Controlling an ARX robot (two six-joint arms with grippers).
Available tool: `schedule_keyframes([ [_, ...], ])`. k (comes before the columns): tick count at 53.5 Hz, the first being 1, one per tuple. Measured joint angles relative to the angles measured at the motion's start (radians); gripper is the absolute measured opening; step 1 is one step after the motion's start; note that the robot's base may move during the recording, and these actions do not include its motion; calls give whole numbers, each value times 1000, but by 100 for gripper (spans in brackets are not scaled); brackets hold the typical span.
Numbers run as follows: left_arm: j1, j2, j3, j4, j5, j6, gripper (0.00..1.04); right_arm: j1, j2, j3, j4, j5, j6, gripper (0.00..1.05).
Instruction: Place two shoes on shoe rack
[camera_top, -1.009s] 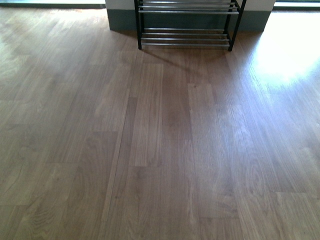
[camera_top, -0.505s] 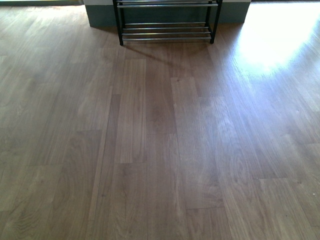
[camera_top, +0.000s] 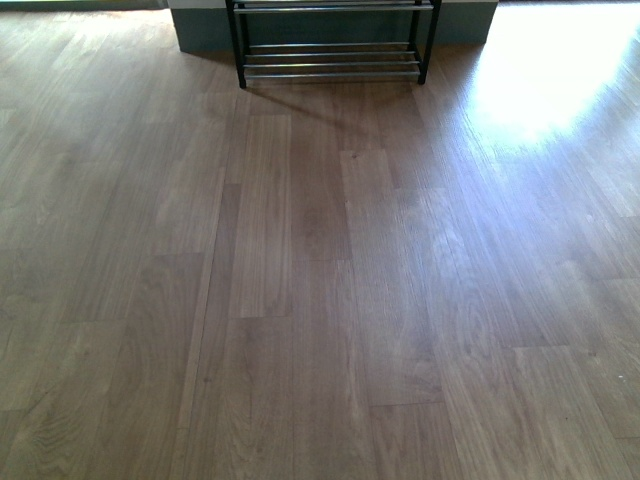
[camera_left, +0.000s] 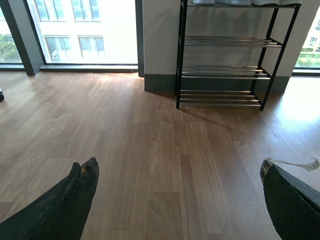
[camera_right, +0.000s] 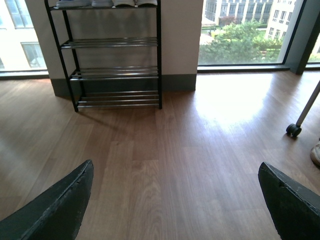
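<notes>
Facing shoe rack (camera_left: 222, 55), both grippers far.

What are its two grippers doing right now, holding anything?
Left gripper: open, holding nothing.
Right gripper: open, holding nothing.

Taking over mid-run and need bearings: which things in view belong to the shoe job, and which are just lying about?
Job:
- shoe rack, against the wall
- white soles on its top shelf, probably the shoes, cropped
- left gripper and right gripper, both open, empty

Lying about:
- caster wheel on a pole
- pale object at the edge near it, unclear
</notes>
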Motion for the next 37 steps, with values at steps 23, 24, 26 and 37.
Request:
schedule_keyframes([
  [23,0,0,0,0,0,0,95,0,0,0,0,0,0,96],
  [24,0,0,0,0,0,0,95,0,0,0,0,0,0,96],
  [26,0,0,0,0,0,0,95,0,0,0,0,0,0,96],
  [37,0,0,0,0,0,0,95,0,0,0,0,0,0,96],
])
